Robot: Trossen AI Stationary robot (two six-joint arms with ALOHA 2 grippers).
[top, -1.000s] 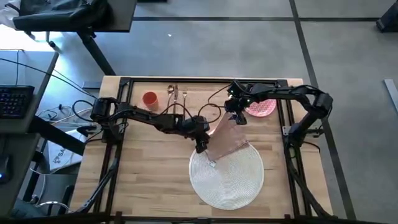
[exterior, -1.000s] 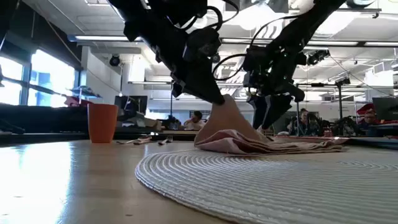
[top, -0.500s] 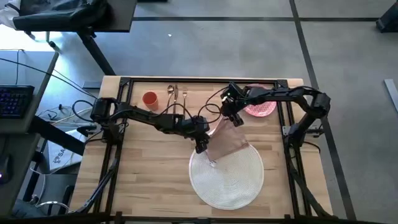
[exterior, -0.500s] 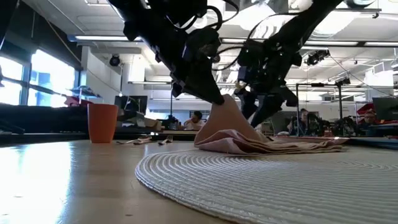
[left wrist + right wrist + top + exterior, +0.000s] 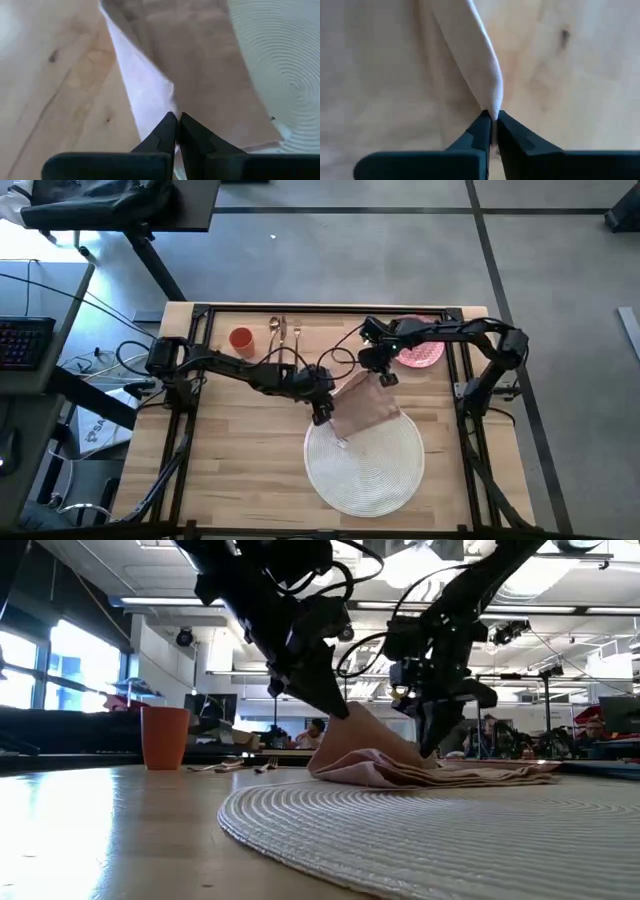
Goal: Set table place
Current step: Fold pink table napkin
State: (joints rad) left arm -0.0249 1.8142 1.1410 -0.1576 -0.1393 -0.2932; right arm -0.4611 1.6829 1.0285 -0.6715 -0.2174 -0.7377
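Left claw and right claw each pinch a napkin corner, lifting it to spread flat beside the mat.

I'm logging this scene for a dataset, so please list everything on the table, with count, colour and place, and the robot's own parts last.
table: one, light wood with black frame, under everything.
placemat: one, white, round woven, front centre of the table.
napkin: one, beige-pink cloth, lying partly on the placemat's far edge, two edges lifted.
plate: one, pink with red pattern, far right, partly under the right arm.
cup: one, orange-red, far left of centre.
cutlery: gold-toned pieces in a group, right of the cup; count unclear.
left gripper: one, dark, shut on the napkin's left edge.
right gripper: one, dark, shut on the napkin's far edge.
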